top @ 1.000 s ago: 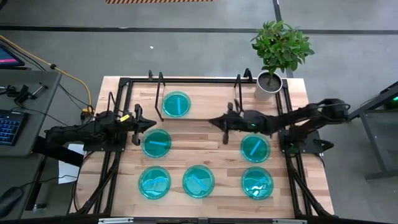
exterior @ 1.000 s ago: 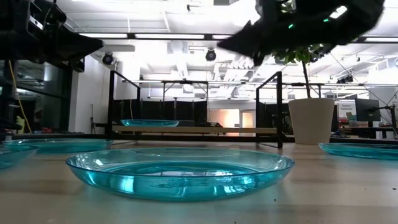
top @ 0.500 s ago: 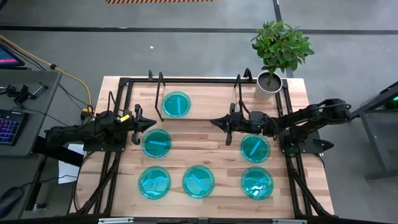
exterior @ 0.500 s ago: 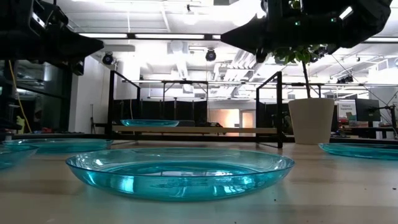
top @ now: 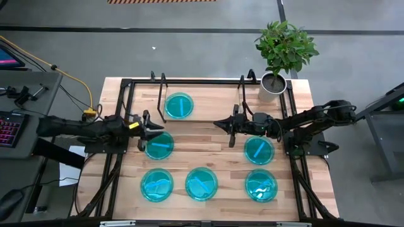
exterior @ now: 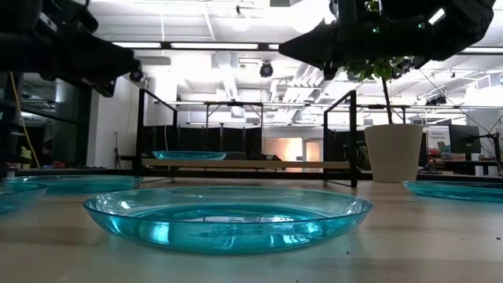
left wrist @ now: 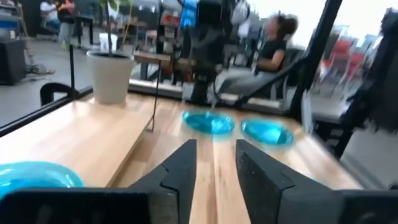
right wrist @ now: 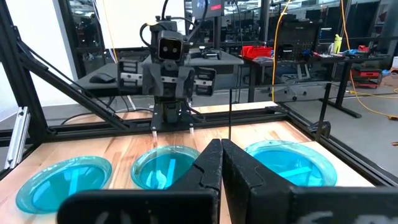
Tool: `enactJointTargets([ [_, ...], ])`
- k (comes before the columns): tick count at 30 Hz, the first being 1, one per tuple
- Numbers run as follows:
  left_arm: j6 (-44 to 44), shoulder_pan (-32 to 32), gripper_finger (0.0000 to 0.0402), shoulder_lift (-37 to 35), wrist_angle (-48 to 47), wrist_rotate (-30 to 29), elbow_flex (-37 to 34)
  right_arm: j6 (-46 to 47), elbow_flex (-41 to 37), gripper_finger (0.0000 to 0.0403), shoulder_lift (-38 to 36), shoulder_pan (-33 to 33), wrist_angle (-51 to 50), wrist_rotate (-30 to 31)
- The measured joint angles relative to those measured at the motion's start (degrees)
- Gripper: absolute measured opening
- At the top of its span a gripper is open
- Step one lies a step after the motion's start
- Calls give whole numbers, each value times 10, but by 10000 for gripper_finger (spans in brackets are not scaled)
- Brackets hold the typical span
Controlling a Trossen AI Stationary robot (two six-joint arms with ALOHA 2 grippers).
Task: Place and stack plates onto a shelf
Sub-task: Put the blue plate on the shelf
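Observation:
Several round cyan-blue plates lie flat on the wooden table. One plate [top: 178,105] rests on the left half of the low shelf [top: 214,108] at the far side. The others lie in front of it, among them the one [top: 159,145] nearest my left gripper and the middle near one [exterior: 228,216]. My left gripper [top: 153,129] hangs open above that near plate's far-left rim, its fingers [left wrist: 186,155] clearly apart. My right gripper [top: 218,123] hovers shut, well above the table, in front of the shelf's right half, with nothing in it [right wrist: 219,146].
A potted plant [top: 273,85] stands at the table's far right corner. Black frame bars [top: 120,94] run along the table's edges. A desk with a keyboard [top: 9,129] stands to the left. A person [left wrist: 277,37] sits beyond the table.
My left gripper has gone a little toward the table's right edge, over the nearby plate's rim, and has opened. My right gripper has barely moved, staying shut. No plate has moved.

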Motion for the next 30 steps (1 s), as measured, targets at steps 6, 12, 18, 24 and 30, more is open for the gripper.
enactJointTargets([
  [6, 27, -54, 120, 149, 2, -64, 70, 0, 1, 0, 0, 0, -6, 0],
  [12, 29, -115, 120, 291, -60, -97, 169, 0, 1, 0, 0, 0, -21, -1],
  [18, -61, -196, 120, 412, -234, -105, 287, 0, 1, 0, 0, 0, -30, -1],
  [24, -175, -279, 120, 537, -404, -188, 397, 0, 1, 0, 0, 0, -30, -1],
  [30, -255, -336, 120, 659, -425, -300, 425, 3, 1, 0, 0, 0, -30, -1],
])
